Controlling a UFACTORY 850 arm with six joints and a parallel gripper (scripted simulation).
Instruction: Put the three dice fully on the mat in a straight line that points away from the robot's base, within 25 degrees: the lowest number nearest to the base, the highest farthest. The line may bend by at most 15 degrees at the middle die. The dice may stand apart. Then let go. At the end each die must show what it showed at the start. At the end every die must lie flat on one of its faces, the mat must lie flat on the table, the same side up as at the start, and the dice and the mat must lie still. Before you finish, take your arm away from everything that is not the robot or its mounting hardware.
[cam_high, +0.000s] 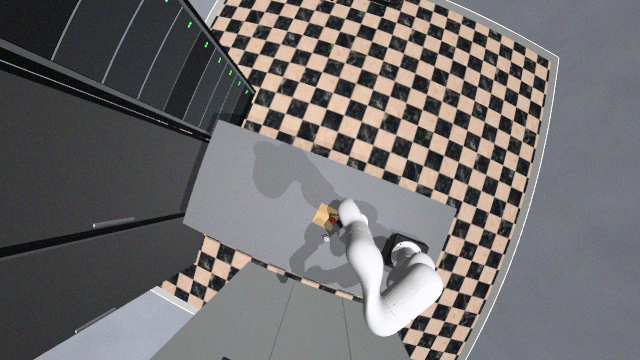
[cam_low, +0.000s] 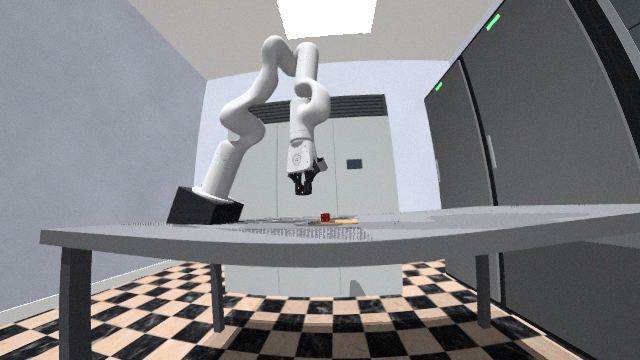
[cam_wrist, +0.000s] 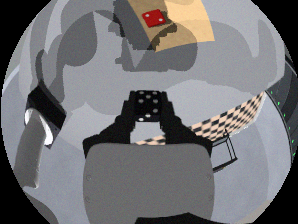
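Observation:
My gripper (cam_low: 303, 192) (cam_wrist: 147, 99) is shut on a black die (cam_wrist: 148, 100) with white pips, held well above the table. Its fingers stand on both sides of the die. A red die (cam_high: 332, 220) (cam_low: 325, 217) (cam_wrist: 153, 18) lies flat on the tan mat (cam_high: 320, 213) (cam_low: 350, 221) (cam_wrist: 200, 30), near the mat's edge on the base side; two pips show on its upper face in the wrist view. A white die (cam_high: 326, 238) lies on the table just off the mat; its number is too small to read. The mat lies flat, partly in shadow.
The grey table (cam_high: 235, 185) (cam_low: 175, 236) carries the robot's black base block (cam_low: 205, 206) (cam_wrist: 46, 112). The arm partly covers the area beside the mat in the top view. Tall dark cabinets (cam_high: 100, 150) stand beyond the table's far end.

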